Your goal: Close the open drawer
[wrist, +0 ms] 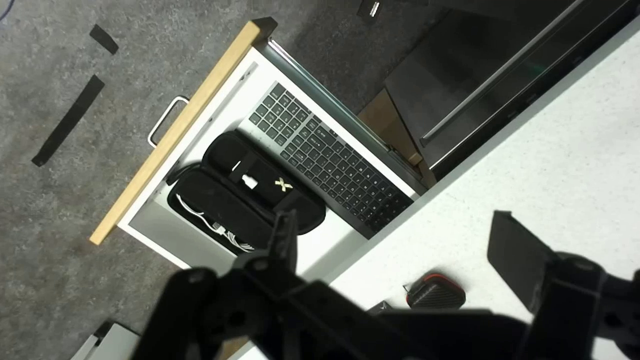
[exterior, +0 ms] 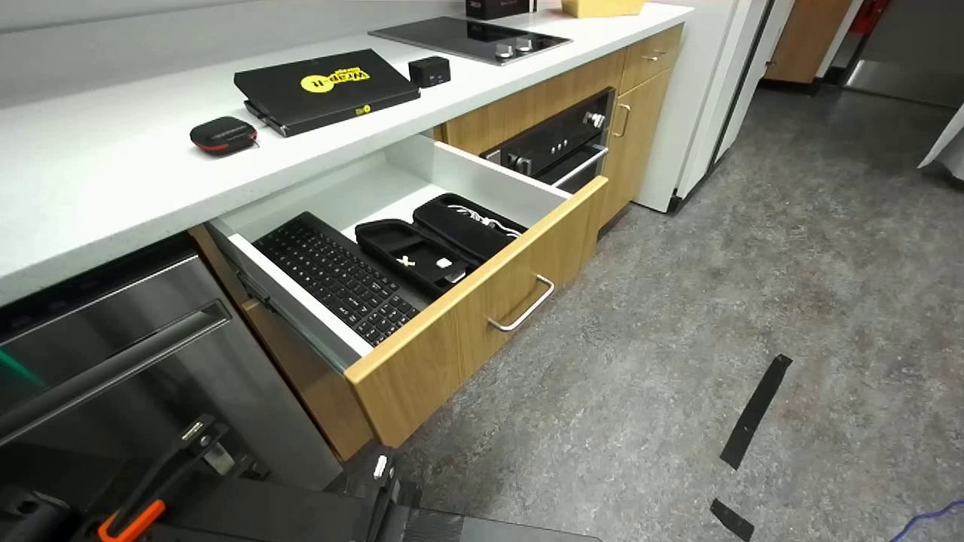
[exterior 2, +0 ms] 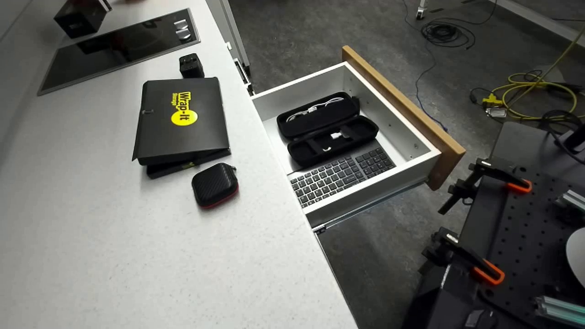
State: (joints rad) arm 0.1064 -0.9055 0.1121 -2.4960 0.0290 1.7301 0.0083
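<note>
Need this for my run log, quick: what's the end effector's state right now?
End effector: open in the wrist view, holding nothing.

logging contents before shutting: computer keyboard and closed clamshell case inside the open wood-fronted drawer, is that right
Not quite: the clamshell case is open, as the wrist view shows. The rest holds: it and the computer keyboard are inside the open wood-fronted drawer.

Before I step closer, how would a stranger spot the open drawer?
Find the long white countertop. Below it, between a stainless steel unit and a black knobbed appliance, juts the white-walled drawer. Unlike both, it has a light wooden front and holds a dark keyboard.
</note>
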